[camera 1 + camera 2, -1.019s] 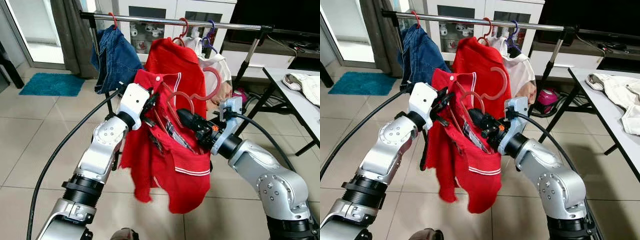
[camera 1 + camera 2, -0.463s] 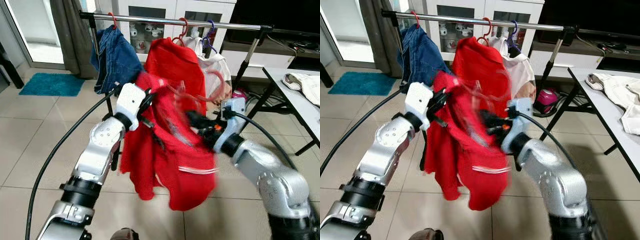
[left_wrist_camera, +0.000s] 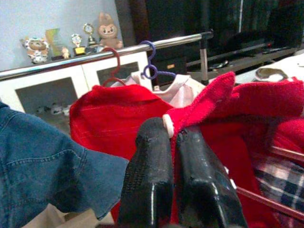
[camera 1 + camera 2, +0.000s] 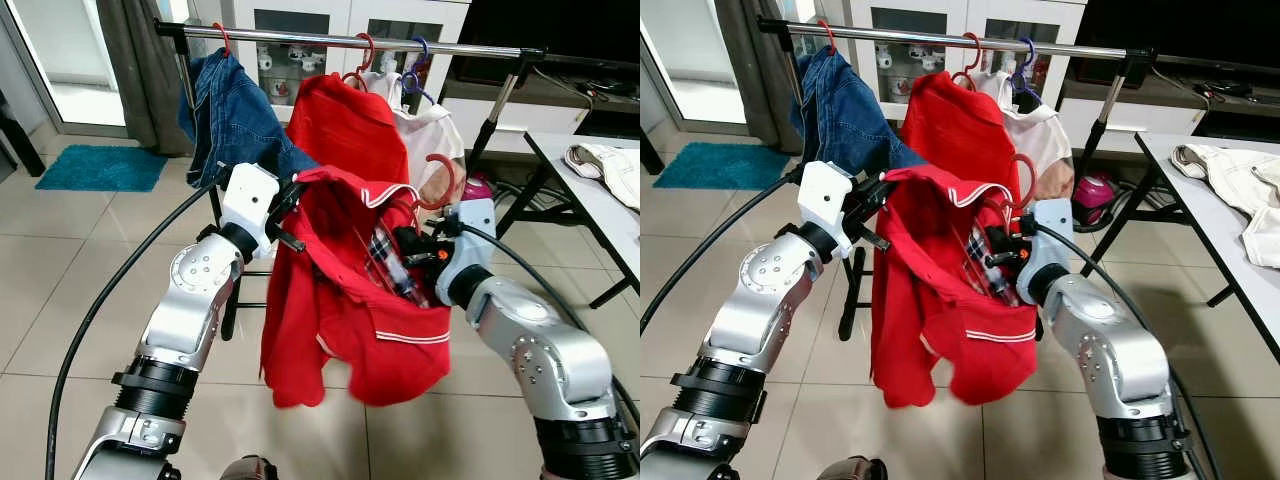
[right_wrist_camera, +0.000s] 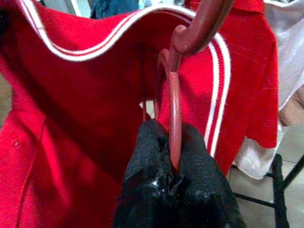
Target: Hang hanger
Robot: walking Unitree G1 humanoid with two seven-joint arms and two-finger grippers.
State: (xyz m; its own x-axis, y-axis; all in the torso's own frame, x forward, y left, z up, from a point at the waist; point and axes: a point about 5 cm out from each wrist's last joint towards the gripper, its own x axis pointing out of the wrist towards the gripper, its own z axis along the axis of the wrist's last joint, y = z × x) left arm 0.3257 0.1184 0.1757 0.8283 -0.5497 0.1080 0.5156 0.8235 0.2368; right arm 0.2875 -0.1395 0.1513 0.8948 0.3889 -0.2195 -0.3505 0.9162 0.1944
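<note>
Right gripper (image 5: 173,164) clenched on red hanger (image 5: 176,104) inside red polo shirt (image 4: 350,300), left gripper (image 3: 173,142) pinching its collar, per wrist views; head views add hanger hook, lowered since a second ago, below garment rail (image 4: 400,43) behind.

The red shirt (image 4: 350,310) is soft matt knitted cloth with white ribbed trim. The hanger (image 5: 175,109) is smooth, slightly glossy reddish plastic. The right tool (image 5: 167,164) has coarse, grainy black pads; the left tool (image 3: 173,178) has finely textured matt black fingers. The rail (image 4: 330,38) is shiny metal, and at its nine o'clock end hang jeans (image 4: 235,115) of blue denim.
</note>
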